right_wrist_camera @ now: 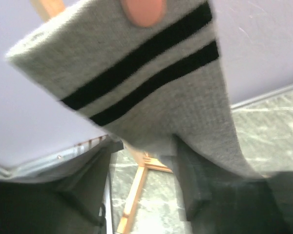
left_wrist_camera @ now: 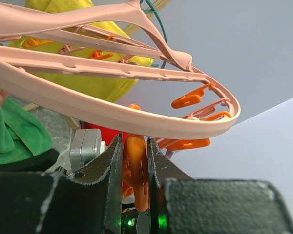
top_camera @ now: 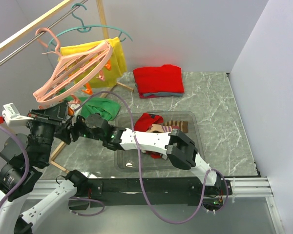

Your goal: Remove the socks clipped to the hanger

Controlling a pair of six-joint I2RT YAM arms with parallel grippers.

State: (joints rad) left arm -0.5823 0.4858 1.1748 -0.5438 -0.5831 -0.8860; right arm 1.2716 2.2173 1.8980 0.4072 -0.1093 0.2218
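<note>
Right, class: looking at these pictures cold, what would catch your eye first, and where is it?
The large pink hanger, hanging tilted at the upper left of the top view, with the left gripper pinched on an orange clip under its rim. Next, the grey sock with two black stripes filling the right wrist view, clipped at its top. A clear bin mid-table holds other socks.

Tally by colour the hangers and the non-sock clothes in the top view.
Pink hanger: 1
Teal hanger: 1
Yellow shirt: 1
Green cloth: 1
Red folded garment: 1
Total: 5
</note>
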